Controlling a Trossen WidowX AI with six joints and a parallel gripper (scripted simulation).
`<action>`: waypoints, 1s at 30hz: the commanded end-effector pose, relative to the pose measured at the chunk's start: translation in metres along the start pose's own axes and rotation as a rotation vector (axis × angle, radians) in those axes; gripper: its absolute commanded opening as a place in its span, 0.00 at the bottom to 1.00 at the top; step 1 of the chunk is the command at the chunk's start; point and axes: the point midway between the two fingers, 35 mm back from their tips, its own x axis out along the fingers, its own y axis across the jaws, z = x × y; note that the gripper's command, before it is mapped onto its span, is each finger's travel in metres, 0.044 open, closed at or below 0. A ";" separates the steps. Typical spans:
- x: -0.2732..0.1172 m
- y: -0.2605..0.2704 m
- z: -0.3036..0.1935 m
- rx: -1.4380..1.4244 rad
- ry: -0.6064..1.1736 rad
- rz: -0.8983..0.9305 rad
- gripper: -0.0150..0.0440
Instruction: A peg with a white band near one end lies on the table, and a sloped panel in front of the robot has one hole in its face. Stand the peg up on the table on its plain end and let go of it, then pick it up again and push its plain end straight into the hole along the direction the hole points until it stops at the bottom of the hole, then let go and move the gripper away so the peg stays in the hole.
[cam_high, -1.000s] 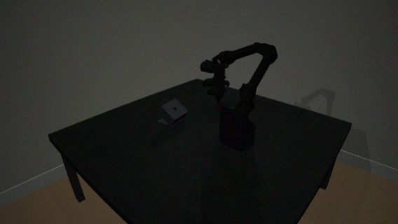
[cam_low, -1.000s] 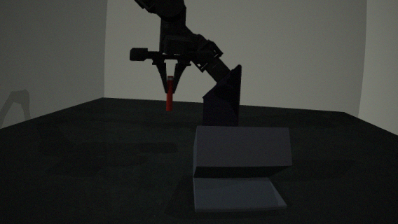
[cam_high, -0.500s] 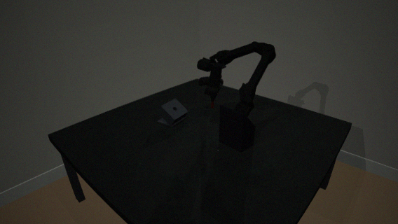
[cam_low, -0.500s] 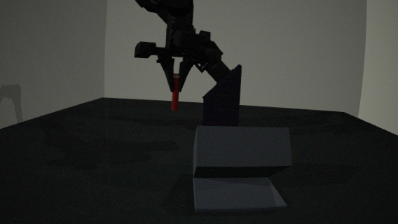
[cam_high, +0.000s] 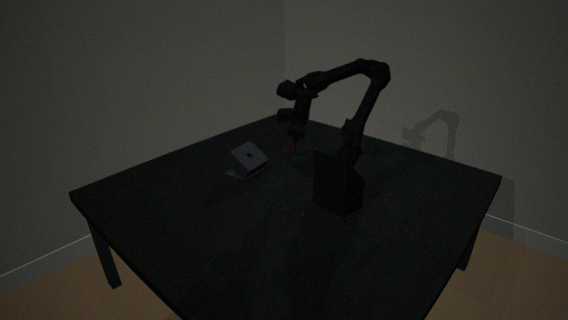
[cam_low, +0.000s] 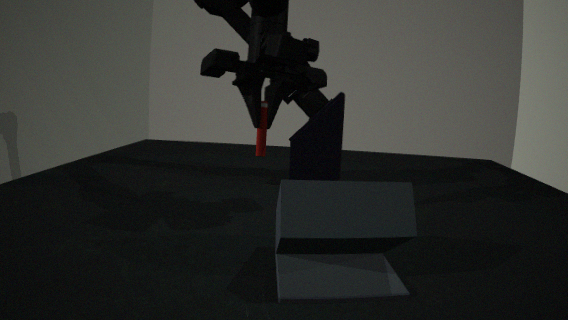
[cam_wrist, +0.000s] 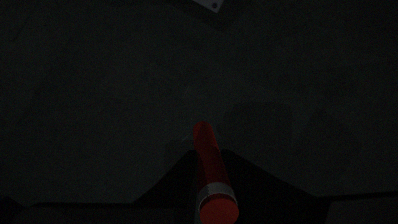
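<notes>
The pincer (cam_high: 295, 141) (cam_low: 263, 126) (cam_wrist: 208, 157) is nearly closed, its fingers pinching the red peg (cam_high: 293, 148) (cam_low: 261, 142) (cam_wrist: 210, 165)

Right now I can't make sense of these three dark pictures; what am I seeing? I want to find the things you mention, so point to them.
The machine is one black jointed robot arm (cam_high: 371, 100) ending in a two-fingered pincer (cam_high: 295, 139) (cam_low: 263, 125) (cam_wrist: 208, 157). It holds a red cylindrical peg (cam_high: 294, 148) (cam_low: 261, 142) (cam_wrist: 207, 150), white band uppermost, off the table.

The first picture looks down from high up at the whole dark table (cam_high: 240, 250) (cam_low: 150, 265). The second looks across it, from behind the grey sloped panel (cam_high: 243, 156) (cam_low: 345, 207) (cam_wrist: 207, 3) standing there; the panel's round hole shows in the first. The third looks from the arm's wrist, past the peg, toward the table.
</notes>
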 end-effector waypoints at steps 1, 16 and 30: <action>0.000 0.004 0.009 -0.056 -0.023 -0.010 0.25; -0.005 0.012 0.038 -0.201 -0.106 -0.061 0.25; -0.013 0.022 0.063 -0.336 -0.179 -0.116 0.25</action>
